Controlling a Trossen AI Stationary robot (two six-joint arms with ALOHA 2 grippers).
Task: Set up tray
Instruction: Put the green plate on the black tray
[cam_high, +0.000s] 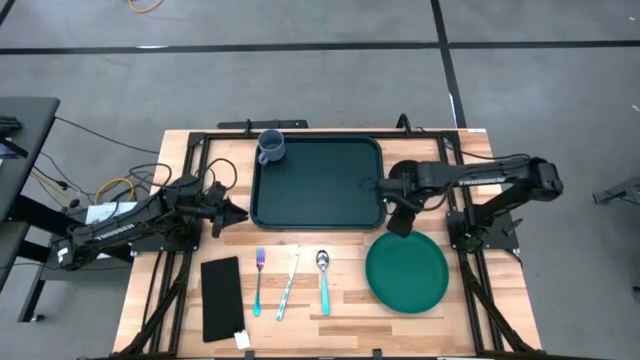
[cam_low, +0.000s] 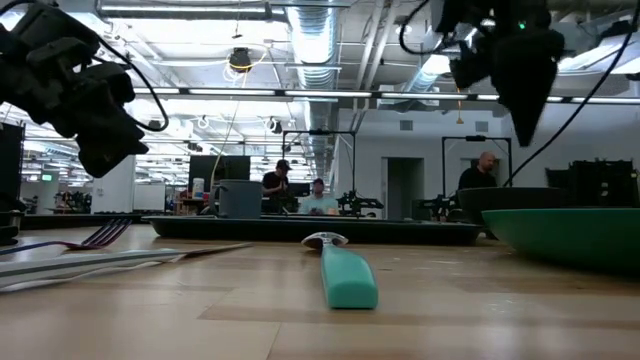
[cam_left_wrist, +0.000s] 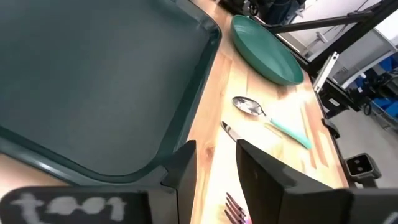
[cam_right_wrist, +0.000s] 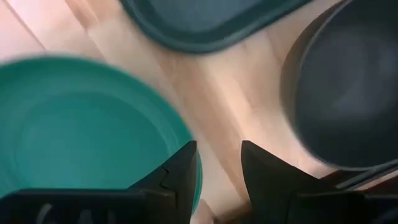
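The dark green tray (cam_high: 315, 185) lies flat at the table's far middle; a grey-blue cup (cam_high: 271, 146) stands in its far left corner. A round green plate (cam_high: 406, 272) lies on the wood to the near right of the tray. My left gripper (cam_high: 236, 213) hovers by the tray's near left corner (cam_left_wrist: 149, 165), open, touching nothing. My right gripper (cam_high: 400, 222) hangs above the gap between the tray's near right corner (cam_right_wrist: 205, 28) and the plate (cam_right_wrist: 81, 124), open and holding nothing; in the low view it (cam_low: 525, 95) points down, clear of the table.
A fork (cam_high: 258, 281), a knife (cam_high: 288, 284) and a teal-handled spoon (cam_high: 323, 280) lie side by side near the tray's near edge. A flat black rectangle (cam_high: 221, 297) lies at the near left. A dark round blurred shape (cam_right_wrist: 348, 93) shows beside the right gripper. People stand in the room behind.
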